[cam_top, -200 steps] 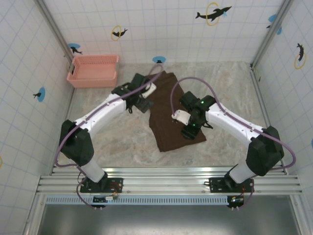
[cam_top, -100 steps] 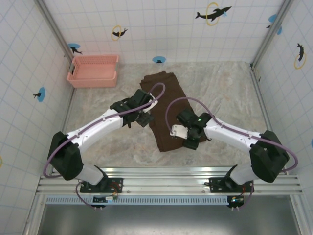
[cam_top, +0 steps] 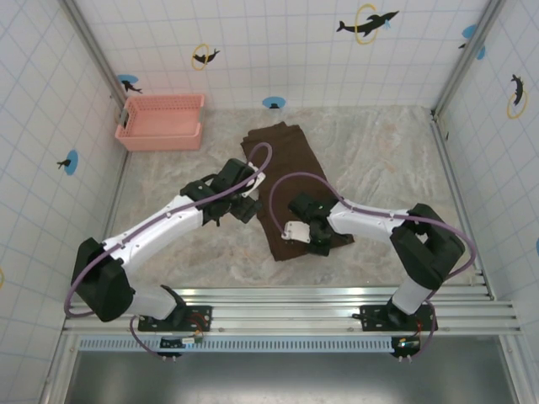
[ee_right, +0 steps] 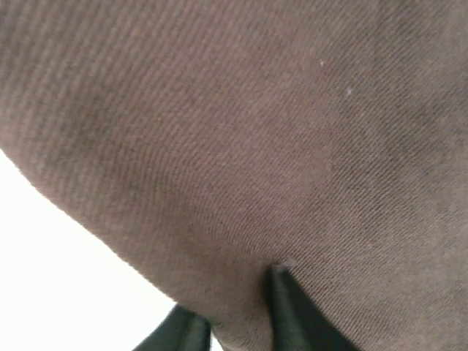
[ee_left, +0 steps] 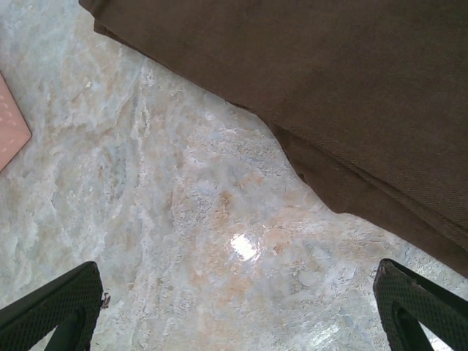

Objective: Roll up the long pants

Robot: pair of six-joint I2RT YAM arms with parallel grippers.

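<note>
a: where are the pants (cam_top: 290, 181)?
b: flat on the table (cam_top: 379, 160), folded into one long strip. it runs from the far middle toward the near edge, slanting a little right. pink basket (cam_top: 162, 122) is well apart, at the far left.

a: right gripper (cam_top: 313, 242)?
b: down on the near end of the strip. in the wrist view the jaws stand close together with a fold of brown cloth between them, and one fingertip (ee_right: 289, 307) dents the weave. i read it as a pinch on the near hem.

a: left gripper (cam_top: 244, 209)?
b: over bare table just beside the strip's left edge. jaws spread wide, nothing between them. the cloth edge lies ahead of the fingertips (ee_left: 51, 314), not touching.

a: how will the cloth handle?
b: judgement only. it looks soft and limp, a fine twill with no stiffness of its own, so it will sag and drape wherever it is lifted. the matte weave should hold well in the pads. the stacked layers could slip over each other, and the glossy table may let the whole strip slide when pushed.

a: where to take hold?
b: at the near hem, one grip near each corner and through all layers. one pinch alone would likely skew the roll, so the left needs the other near corner.
</note>
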